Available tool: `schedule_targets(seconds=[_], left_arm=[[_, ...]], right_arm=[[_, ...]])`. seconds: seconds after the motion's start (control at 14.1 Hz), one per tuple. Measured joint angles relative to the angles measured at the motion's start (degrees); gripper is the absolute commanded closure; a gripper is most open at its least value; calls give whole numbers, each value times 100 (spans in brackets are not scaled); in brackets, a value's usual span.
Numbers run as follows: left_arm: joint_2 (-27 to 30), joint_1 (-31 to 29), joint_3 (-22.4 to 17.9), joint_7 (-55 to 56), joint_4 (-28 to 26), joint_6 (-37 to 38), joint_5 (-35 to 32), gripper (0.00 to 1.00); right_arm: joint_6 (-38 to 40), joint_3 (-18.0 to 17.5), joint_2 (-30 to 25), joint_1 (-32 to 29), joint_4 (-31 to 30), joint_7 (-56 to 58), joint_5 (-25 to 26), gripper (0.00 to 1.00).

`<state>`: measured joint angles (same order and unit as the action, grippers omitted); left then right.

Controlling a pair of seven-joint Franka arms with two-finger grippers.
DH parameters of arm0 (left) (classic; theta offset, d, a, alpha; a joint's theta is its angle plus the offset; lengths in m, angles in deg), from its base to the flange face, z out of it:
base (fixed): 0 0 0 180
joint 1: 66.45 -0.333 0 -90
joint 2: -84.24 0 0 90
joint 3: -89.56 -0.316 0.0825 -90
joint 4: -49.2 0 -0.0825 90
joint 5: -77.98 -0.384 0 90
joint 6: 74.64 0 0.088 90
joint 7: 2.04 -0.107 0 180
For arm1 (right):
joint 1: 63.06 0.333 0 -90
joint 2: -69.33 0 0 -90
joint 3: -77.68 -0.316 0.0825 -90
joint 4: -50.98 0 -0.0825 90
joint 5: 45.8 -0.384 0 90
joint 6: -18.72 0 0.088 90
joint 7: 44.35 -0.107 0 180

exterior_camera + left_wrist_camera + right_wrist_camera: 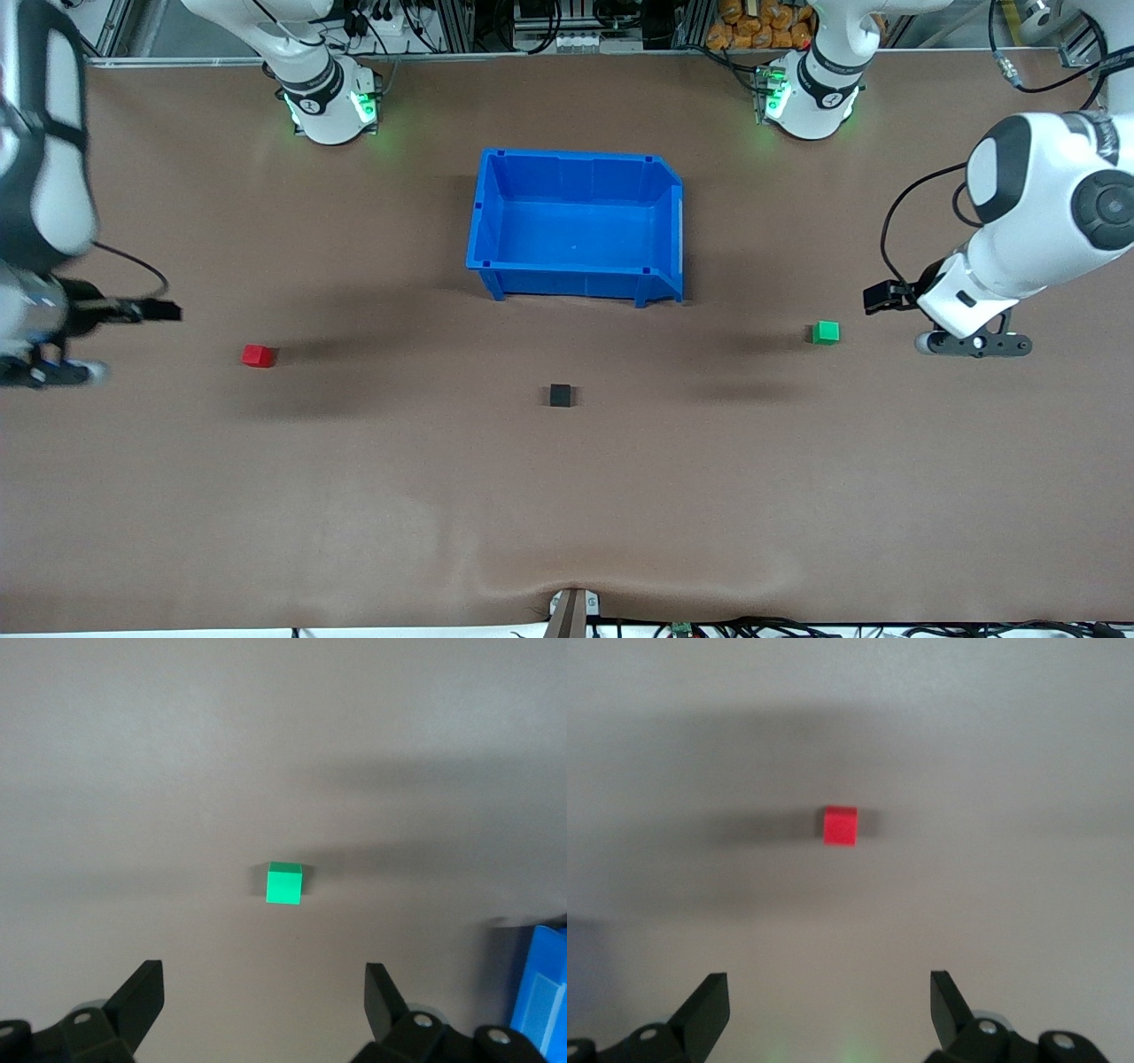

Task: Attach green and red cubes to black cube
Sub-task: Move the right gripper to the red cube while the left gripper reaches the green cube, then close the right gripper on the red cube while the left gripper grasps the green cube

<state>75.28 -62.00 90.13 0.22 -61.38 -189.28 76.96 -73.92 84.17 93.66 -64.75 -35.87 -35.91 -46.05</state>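
Note:
The black cube (560,395) sits on the brown table, nearer to the front camera than the blue bin. The green cube (826,332) lies toward the left arm's end of the table and also shows in the left wrist view (284,883). The red cube (258,355) lies toward the right arm's end and also shows in the right wrist view (840,826). My left gripper (973,344) (264,992) is open and empty, over bare table beside the green cube. My right gripper (49,372) (828,994) is open and empty, over bare table beside the red cube.
A large blue bin (576,168) stands empty in the middle of the table between the two arm bases; a corner of it shows in the left wrist view (542,992). The three cubes lie well apart from one another.

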Motion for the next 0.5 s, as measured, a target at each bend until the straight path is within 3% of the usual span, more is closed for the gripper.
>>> schedule_targets(seconds=[0.21,0.5], left_arm=[[-361,15,8,0,-145,-354,0,0],[-753,15,10,0,-625,-1497,0,0]], right_arm=[[-368,0,848,-9,0,-33,0,0],[-1445,2,1608,-57,-137,-153,-16,0]])
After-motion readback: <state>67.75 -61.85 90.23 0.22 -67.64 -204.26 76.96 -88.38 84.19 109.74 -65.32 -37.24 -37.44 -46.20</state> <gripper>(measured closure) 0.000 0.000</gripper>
